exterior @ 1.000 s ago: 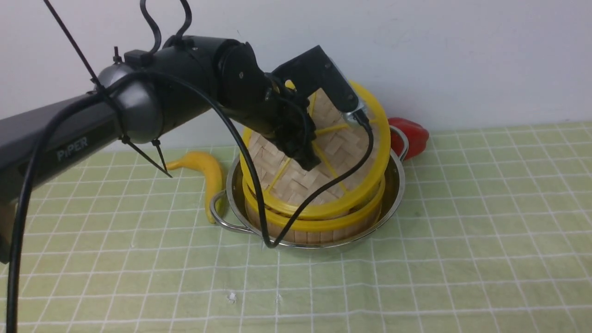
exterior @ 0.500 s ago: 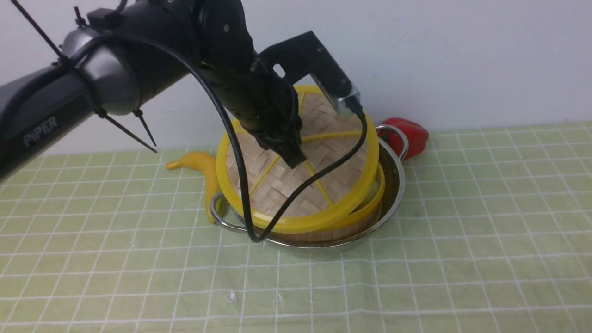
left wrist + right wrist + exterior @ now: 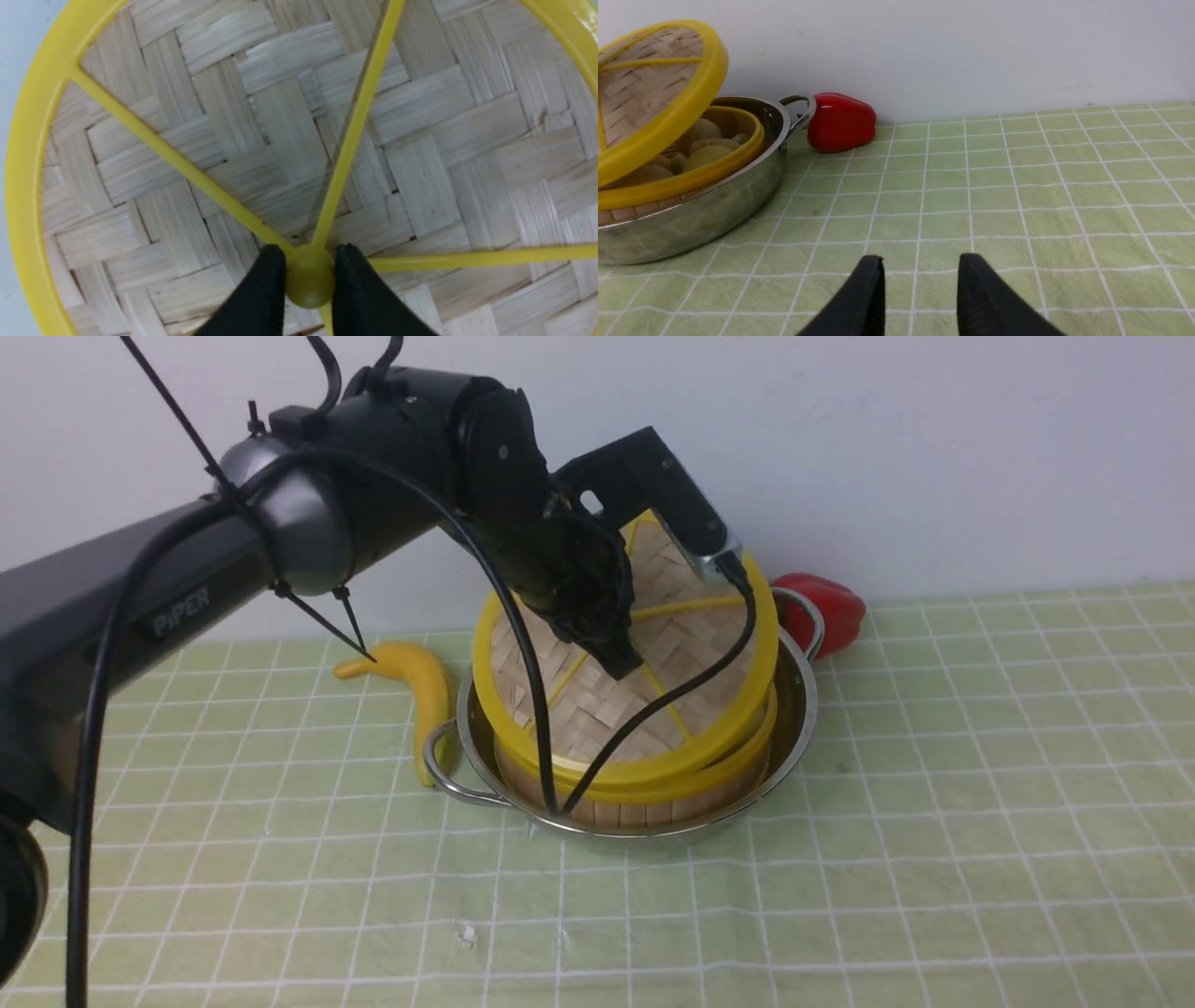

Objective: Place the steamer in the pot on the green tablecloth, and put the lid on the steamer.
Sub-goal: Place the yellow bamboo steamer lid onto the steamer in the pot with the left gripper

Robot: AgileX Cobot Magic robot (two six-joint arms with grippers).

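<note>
The wide shiny stainless-steel pot [image 3: 803, 709] with looped wire handles sits on the pale green tablecloth [image 3: 934, 821] with its white grid, toward the far side near the white wall. Inside it stands the round bamboo steamer [image 3: 653, 803] with slatted wall and yellow rims; from the right wrist view pale round buns [image 3: 703, 156] show inside the basket.

The left gripper [image 3: 621, 663] is clenched on the small yellow central knob [image 3: 309, 282] of the flat woven bamboo lid [image 3: 579, 709], one black finger on each side of it. The lid hangs tilted over the steamer: its near edge is low, right at the steamer's near top rim, while its far edge is raised well clear, so the woven face leans toward the near side. The gap at the right is open enough to see into the basket.

The right gripper [image 3: 917, 289] is high over bare cloth, well to the right of the pot, its black fingers parted with nothing between them.

A yellow banana [image 3: 420, 681] lies on the cloth just left of the pot, by its left handle. A red bell pepper [image 3: 831, 607] lies at the far right of the pot, beside the right handle and close to the wall.
</note>
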